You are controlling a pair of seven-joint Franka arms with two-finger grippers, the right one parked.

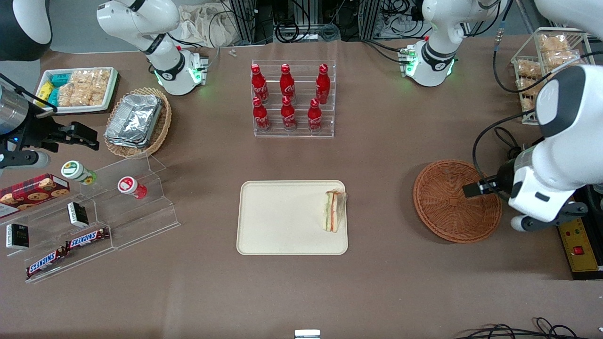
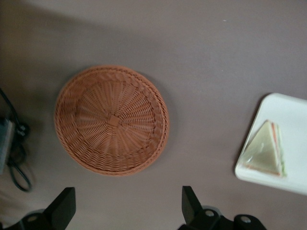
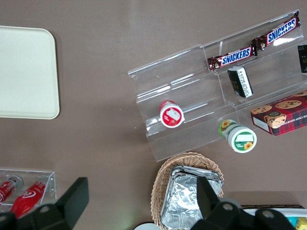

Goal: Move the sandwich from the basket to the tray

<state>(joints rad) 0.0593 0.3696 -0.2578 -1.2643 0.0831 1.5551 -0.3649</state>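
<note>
The sandwich (image 1: pixel 333 211) stands on its edge on the cream-beige tray (image 1: pixel 282 221), close to the tray's rim toward the working arm's end. It also shows in the left wrist view (image 2: pixel 266 151), on a corner of the tray (image 2: pixel 288 108). The reddish-brown basket (image 1: pixel 452 207) is empty and lies beside the tray, toward the working arm's end; the wrist view shows it whole (image 2: pixel 111 120). My left gripper (image 1: pixel 476 189) hangs high above the basket's edge. It is open and empty (image 2: pixel 127 211), with its fingers (image 2: pixel 62 211) wide apart. The parked arm's wrist view shows a bare end of the tray (image 3: pixel 24 72).
A clear rack of red cola bottles (image 1: pixel 292 99) stands farther from the front camera than the tray. Toward the parked arm's end are a clear stepped shelf with snacks (image 1: pixel 94 226), a tan basket with foil containers (image 1: pixel 136 122) and a white snack tray (image 1: pixel 77 89). A control box (image 1: pixel 582 249) lies beside the working arm.
</note>
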